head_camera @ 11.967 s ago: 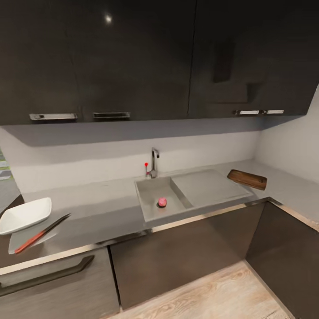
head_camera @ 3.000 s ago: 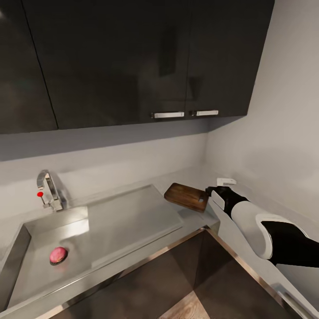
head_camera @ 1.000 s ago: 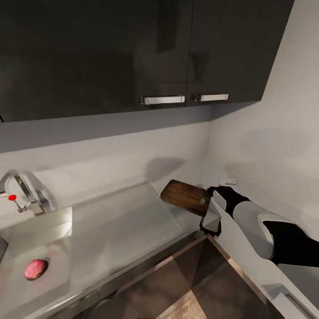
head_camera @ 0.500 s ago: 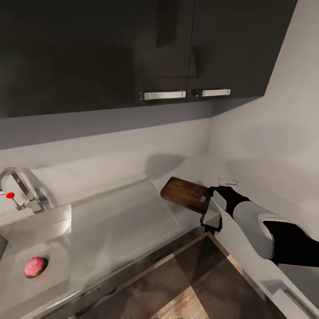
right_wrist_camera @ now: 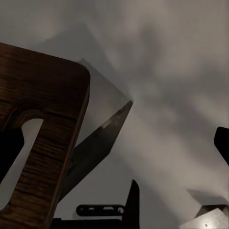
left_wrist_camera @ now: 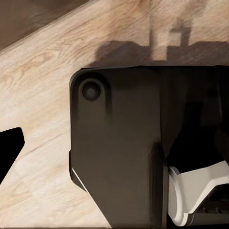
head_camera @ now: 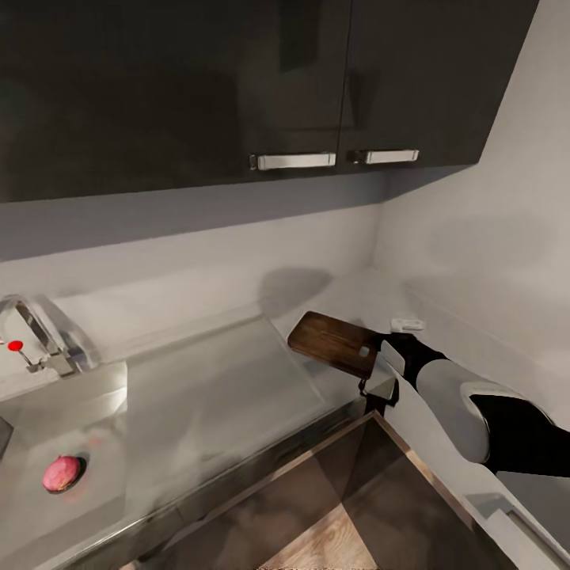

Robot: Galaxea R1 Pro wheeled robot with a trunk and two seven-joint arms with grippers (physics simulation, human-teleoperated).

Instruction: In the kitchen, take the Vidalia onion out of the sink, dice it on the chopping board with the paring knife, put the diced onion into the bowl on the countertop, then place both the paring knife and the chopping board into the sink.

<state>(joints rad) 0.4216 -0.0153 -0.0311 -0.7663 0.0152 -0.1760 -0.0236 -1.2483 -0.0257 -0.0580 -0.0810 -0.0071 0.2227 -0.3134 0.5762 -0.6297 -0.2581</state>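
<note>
The dark brown chopping board (head_camera: 331, 342) is near the countertop (head_camera: 356, 297) corner, its slot end lifted and casting a shadow below. My right gripper (head_camera: 378, 358) is at that slot end. In the right wrist view the board (right_wrist_camera: 47, 95) is beside one dark finger (right_wrist_camera: 7, 152) that overlaps the slot, and the other finger (right_wrist_camera: 222, 143) is far off, so the gripper (right_wrist_camera: 114, 148) is open. A pink-red Vidalia onion (head_camera: 62, 473) lies in the sink (head_camera: 87, 388) by the drain. My left gripper (left_wrist_camera: 114, 148) hangs over the wood floor, open. The paring knife and bowl are out of view.
A steel drainboard (head_camera: 214, 396) separates the basin from the board. The chrome faucet (head_camera: 36, 328) with a red knob (head_camera: 14, 346) stands behind the basin. Dark upper cabinets (head_camera: 293, 79) hang overhead. A small white fitting (head_camera: 408, 323) sits by the right wall. The left wrist view shows the robot's base (left_wrist_camera: 124, 143).
Three seconds ago the board lay flat with the gripper just short of it; now its slot end is raised at the gripper. The camera has shifted slightly over the last second.
</note>
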